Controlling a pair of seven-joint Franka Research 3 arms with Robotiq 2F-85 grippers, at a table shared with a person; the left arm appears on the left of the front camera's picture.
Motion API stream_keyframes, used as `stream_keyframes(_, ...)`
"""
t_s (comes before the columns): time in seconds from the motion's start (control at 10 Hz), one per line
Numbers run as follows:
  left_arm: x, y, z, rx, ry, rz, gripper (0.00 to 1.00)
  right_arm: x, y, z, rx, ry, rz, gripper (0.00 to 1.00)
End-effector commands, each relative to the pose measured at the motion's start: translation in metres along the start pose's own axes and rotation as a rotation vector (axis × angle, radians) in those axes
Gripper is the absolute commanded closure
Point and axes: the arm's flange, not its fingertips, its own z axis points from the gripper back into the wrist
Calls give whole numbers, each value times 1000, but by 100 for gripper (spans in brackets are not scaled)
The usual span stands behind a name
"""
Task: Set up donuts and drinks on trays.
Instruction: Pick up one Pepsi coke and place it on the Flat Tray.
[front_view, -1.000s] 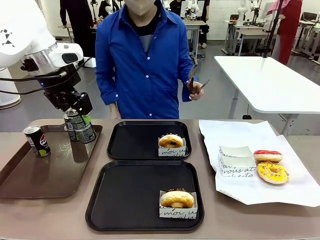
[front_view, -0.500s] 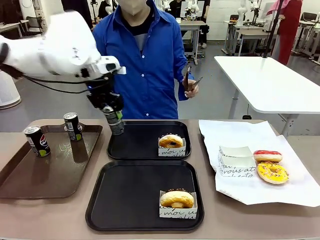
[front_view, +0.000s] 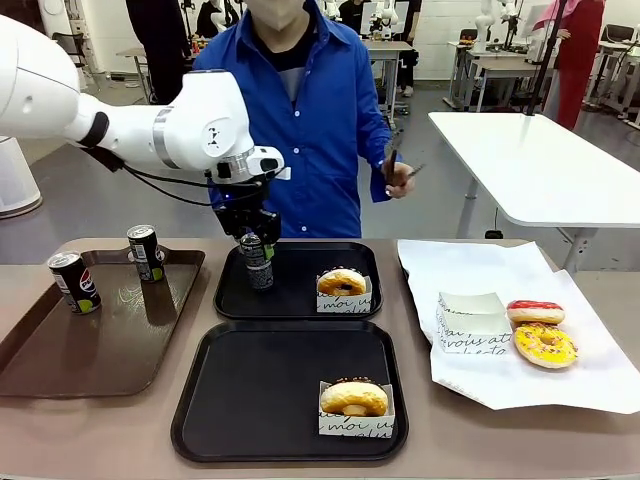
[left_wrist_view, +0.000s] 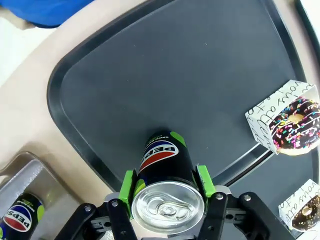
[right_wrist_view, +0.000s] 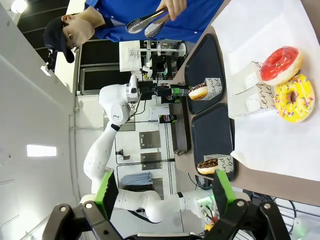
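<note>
My left gripper (front_view: 256, 243) is shut on a black Pepsi can (front_view: 258, 264), upright over the left part of the far black tray (front_view: 300, 252). In the left wrist view the green pads (left_wrist_view: 128, 184) clamp the can (left_wrist_view: 166, 165) just below its silver top; its base is at the tray (left_wrist_view: 175, 85), contact unclear. A sleeved donut (front_view: 342, 283) sits in that tray, another donut (front_view: 354, 398) in the near black tray (front_view: 260, 390). Two more cans (front_view: 77, 282) (front_view: 146, 253) stand on the brown tray. My right gripper (right_wrist_view: 165, 200) is open and holds nothing.
A brown tray (front_view: 90, 350) lies at the left. White paper (front_view: 500, 270) at the right carries an empty sleeve (front_view: 472, 320), a red-glazed donut (front_view: 535, 311) and a yellow donut (front_view: 545, 345). The person across the table holds tongs (front_view: 398, 165).
My left arm carried the can from the brown tray rightward and lowered it over the far black tray. The person's hand with the tongs shifted slightly.
</note>
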Motion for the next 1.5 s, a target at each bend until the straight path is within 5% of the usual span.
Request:
stream_keyframes(0.0,4,-5,10,50,12,-9,41,0,-1,0,16,4,4,0)
stream_keyframes(0.1,-1,-7,6,67,13,-15,38,0,-1,0,16,4,4,0)
stream_keyframes(0.2,-5,-8,4,63,9,-37,0,0,-1,0,16,4,4,0)
stream_keyframes(0.7,-30,-23,28,102,46,-62,0,0,-1,0,16,4,4,0)
stream_keyframes(1.1,-95,-42,66,126,94,-53,0,0,-1,0,16,4,4,0)
stream_keyframes(1.4,-153,-41,74,75,20,-18,0,0,-1,0,16,4,4,0)
